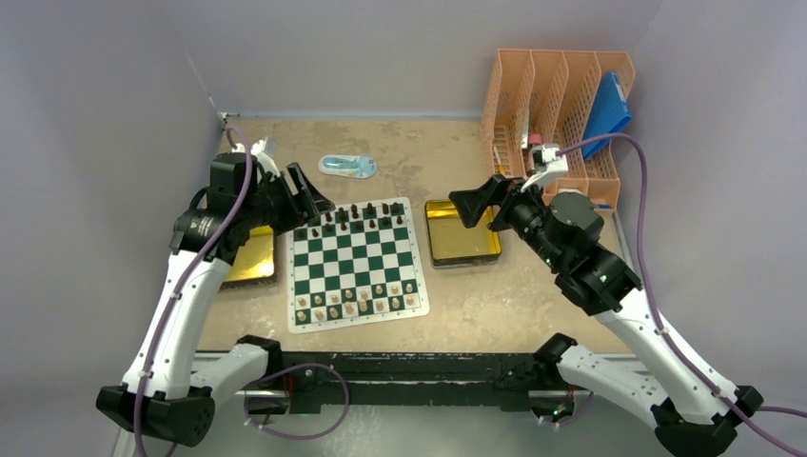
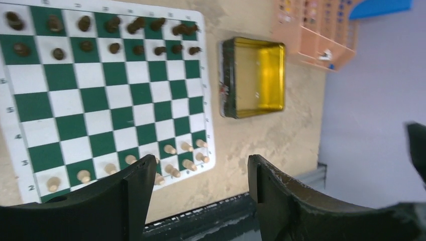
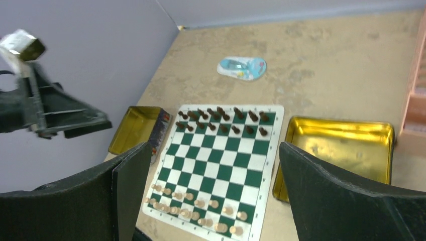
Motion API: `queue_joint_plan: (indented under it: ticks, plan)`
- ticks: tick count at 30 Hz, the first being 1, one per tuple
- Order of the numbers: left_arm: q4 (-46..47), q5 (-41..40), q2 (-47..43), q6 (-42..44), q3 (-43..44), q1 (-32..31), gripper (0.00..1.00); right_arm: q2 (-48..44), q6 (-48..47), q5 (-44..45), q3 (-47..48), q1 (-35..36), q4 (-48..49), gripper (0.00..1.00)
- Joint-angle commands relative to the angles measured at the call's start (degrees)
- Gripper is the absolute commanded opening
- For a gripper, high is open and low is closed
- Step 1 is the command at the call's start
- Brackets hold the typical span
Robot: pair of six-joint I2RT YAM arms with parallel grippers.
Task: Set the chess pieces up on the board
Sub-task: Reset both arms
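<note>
Both pincers are held apart, empty — left pincer (image 1: 309,195) by the far-left corner of the board (image 1: 357,259), right pincer (image 1: 473,208) above a gold tray (image 1: 466,244). On its near rows cream chess pieces (image 1: 357,303) are ranked — dark chess pieces (image 1: 362,217) on the far rows.

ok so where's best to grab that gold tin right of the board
Pinch the gold tin by its near wall, coming straight down, one finger inside and one outside. It lies flat and open, its thin walls stand upright, and it looks too wide to span.
</note>
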Motion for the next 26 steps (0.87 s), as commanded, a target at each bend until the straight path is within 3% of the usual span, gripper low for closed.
queue_joint_plan:
  ticks: [1, 11, 26]
  plan:
    - [5.0, 13.0, -3.7, 5.2, -1.4, -0.2, 0.66, -0.2, 9.0, 5.3, -0.8, 0.2, -3.6, 0.99]
    - [16.0, 16.7, -13.4, 2.7, -14.3, -0.2, 0.67, -5.7, 14.2, -3.2, -9.5, 0.2, 1.6, 0.99]
    - [16.9, 16.3, -11.8, 4.7, -13.4, -0.2, 0.67, -5.7, 15.6, -2.6, -10.3, 0.2, 1.0, 0.99]
